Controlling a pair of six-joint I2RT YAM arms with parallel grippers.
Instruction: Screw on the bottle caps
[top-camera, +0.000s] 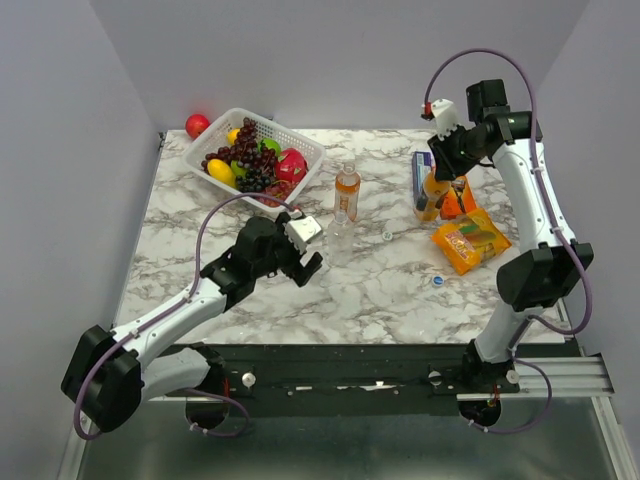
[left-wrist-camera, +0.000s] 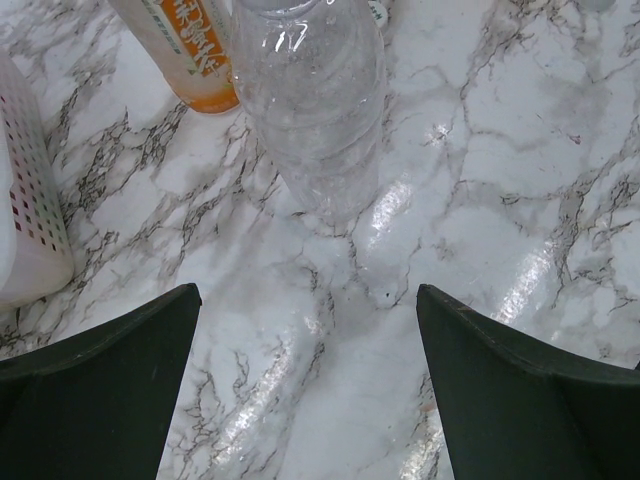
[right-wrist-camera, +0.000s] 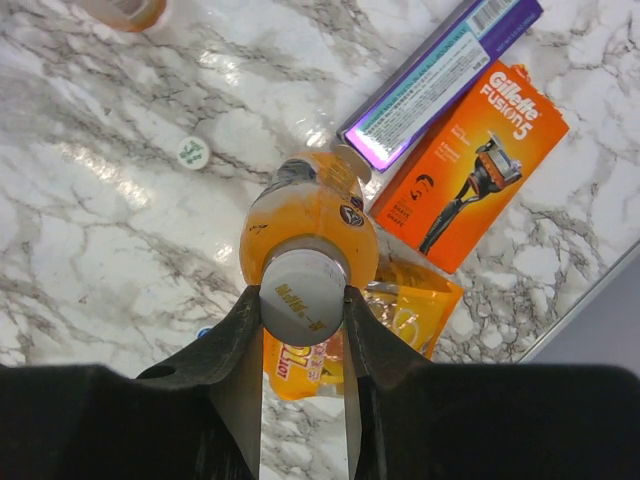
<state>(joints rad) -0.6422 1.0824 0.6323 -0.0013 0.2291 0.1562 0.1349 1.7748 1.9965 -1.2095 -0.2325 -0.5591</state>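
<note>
The left arm (top-camera: 165, 322) stretches forward and to the right, staying low. The left gripper (top-camera: 310, 265) points ahead, and its two fingers (left-wrist-camera: 100, 400) are spread wide apart with nothing between them. The right arm (top-camera: 535, 200) rises high from its base and bends at the elbow toward the left. The right gripper (right-wrist-camera: 303, 300) points down at a slant, both fingers pressed on the sides of a white cap (right-wrist-camera: 300, 290).
</note>
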